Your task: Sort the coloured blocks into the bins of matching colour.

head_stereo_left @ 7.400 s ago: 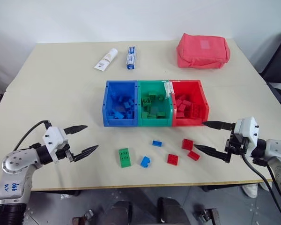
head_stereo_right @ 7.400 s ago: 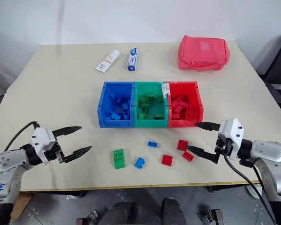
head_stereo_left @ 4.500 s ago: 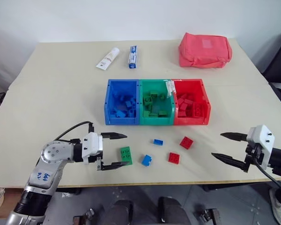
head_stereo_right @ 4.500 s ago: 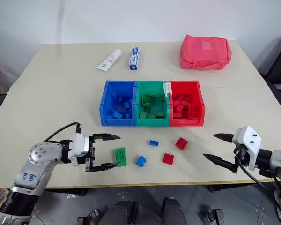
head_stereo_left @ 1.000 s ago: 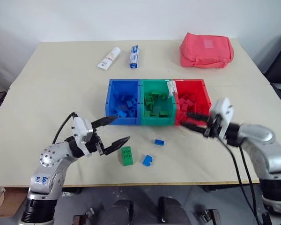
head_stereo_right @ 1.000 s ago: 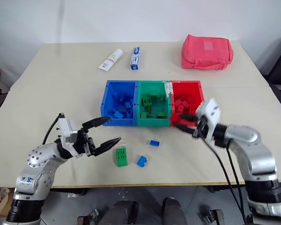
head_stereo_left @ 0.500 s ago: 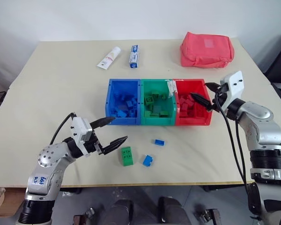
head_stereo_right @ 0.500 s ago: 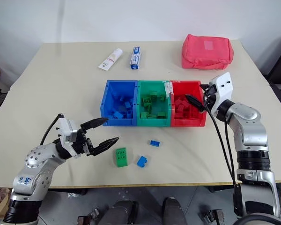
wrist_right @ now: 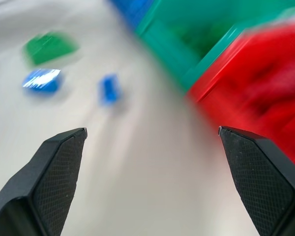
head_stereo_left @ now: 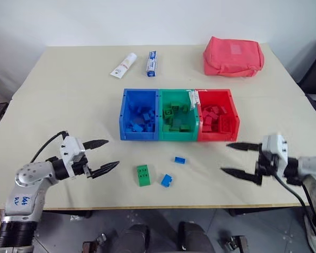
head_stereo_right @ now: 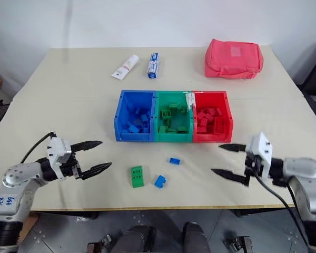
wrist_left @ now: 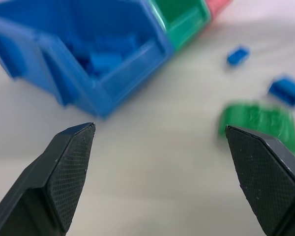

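Observation:
Three joined bins stand mid-table: blue bin (head_stereo_left: 138, 135), green bin (head_stereo_left: 178, 136), red bin (head_stereo_left: 218, 136), each with bricks of its own colour inside. In front of them lie a green block (head_stereo_left: 142, 175), a blue block (head_stereo_left: 167, 181) and a smaller blue block (head_stereo_left: 179, 159). My left gripper (head_stereo_left: 113, 153) hovers open to the left of the green block, apart from it, empty. At the front right of the red bin my right gripper (head_stereo_left: 225, 157) is open and empty too. In the left wrist view the green block (wrist_left: 258, 125) sits beyond one fingertip.
A pinkish-red pouch (head_stereo_left: 233, 56) lies at the far right. A white tube and a blue-and-white box lie at the back behind the bins. The table's front edge (head_stereo_left: 163, 206) runs just below the loose blocks.
My right gripper rose over the red bin, opened there, then came back down to the front right. My left gripper drew away to the left from the green block. The red blocks have left the table.

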`<state>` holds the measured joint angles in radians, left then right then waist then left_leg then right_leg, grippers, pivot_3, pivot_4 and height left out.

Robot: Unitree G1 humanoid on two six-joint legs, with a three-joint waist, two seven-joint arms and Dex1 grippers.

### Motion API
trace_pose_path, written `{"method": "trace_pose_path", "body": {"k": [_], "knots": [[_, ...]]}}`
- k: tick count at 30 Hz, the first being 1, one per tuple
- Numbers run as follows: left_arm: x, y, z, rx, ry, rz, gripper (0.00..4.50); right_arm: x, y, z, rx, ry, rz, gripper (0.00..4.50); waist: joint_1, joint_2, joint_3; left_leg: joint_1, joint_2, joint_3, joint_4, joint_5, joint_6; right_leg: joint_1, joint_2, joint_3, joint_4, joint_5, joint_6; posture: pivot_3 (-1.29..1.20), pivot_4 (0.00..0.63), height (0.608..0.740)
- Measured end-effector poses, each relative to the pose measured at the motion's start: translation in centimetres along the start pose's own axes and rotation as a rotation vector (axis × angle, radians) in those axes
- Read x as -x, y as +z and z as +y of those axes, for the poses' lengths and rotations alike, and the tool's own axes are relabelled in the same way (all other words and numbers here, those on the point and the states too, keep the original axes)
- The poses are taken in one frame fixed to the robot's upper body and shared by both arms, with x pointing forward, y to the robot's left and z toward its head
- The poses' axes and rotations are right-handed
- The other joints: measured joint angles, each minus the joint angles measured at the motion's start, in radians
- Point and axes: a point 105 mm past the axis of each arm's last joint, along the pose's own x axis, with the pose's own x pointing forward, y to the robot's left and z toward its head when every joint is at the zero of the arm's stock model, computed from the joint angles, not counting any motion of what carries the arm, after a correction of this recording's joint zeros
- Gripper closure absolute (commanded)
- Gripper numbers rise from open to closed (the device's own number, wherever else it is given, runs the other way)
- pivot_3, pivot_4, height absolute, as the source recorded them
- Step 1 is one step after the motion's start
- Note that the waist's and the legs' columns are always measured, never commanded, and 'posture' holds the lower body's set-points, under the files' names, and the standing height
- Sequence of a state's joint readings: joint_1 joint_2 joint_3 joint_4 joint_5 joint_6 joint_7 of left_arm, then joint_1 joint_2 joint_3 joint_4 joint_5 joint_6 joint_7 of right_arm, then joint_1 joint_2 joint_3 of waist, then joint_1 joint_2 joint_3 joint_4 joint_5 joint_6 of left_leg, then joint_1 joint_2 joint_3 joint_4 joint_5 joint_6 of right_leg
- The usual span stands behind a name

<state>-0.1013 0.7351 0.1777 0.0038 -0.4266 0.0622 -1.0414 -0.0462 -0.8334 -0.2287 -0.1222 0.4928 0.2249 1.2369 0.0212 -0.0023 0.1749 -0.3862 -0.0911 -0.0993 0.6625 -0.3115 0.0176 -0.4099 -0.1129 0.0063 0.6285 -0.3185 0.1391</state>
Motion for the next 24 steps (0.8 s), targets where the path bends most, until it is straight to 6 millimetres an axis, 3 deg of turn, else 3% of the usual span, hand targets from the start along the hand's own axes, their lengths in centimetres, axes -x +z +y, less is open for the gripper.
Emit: {"method": "trace_pose_path", "body": {"k": [3,6,10,14,19,24], "knots": [[-0.7,0.3,-0.7,-0.037,-0.085,0.003,0.0,0.3,0.4,0.2,0.04,-0.014,-0.01,0.02,0.0,0.0,0.0,0.0,0.0,0.0,0.0,0.0,0.0,0.0,0.0,0.0,0.0,0.0,0.0,0.0,0.15,0.74],[-3.1,2.1,-1.9,-0.078,-0.193,-0.038,0.0,0.4,0.4,0.7,0.059,-0.017,-0.012,0.02,0.007,0.0,0.0,0.0,0.0,-0.002,0.0,0.0,0.0,0.001,-0.001,0.0,0.0,0.0,0.0,0.0,0.15,0.74],[-9.0,5.9,-5.6,-0.148,-0.392,-0.105,0.0,0.6,0.3,2.1,0.031,-0.011,-0.015,0.02,0.026,0.0,0.0,-0.001,-0.002,-0.001,0.002,0.0,0.002,0.002,-0.001,0.0,0.0,0.001,0.002,0.0,0.15,0.74],[-13.0,6.4,-7.4,-0.174,-0.456,-0.041,0.0,0.9,0.5,2.9,-0.004,-0.022,-0.018,0.02,0.02,0.0,0.0,0.0,-0.001,0.001,0.002,0.0,0.002,0.001,0.002,-0.001,0.0,0.001,0.003,0.0,0.15,0.74],[-17.3,7.1,-8.2,-0.216,-0.459,0.022,1.27,1.0,1.2,3.7,0.008,-0.044,-0.018,0.0,0.021,0.0,0.0,0.0,-0.002,0.002,0.003,0.0,0.002,0.001,0.004,-0.001,0.001,0.001,0.003,0.0,0.15,0.74],[-18.7,4.8,-7.9,-0.232,-0.439,0.139,2.85,1.2,1.5,4.5,-0.001,-0.079,-0.014,0.0,0.021,0.0,0.0,-0.001,-0.002,0.002,0.002,0.0,0.002,0.0,0.004,0.0,0.001,0.001,0.003,0.0,0.15,0.74]]}}
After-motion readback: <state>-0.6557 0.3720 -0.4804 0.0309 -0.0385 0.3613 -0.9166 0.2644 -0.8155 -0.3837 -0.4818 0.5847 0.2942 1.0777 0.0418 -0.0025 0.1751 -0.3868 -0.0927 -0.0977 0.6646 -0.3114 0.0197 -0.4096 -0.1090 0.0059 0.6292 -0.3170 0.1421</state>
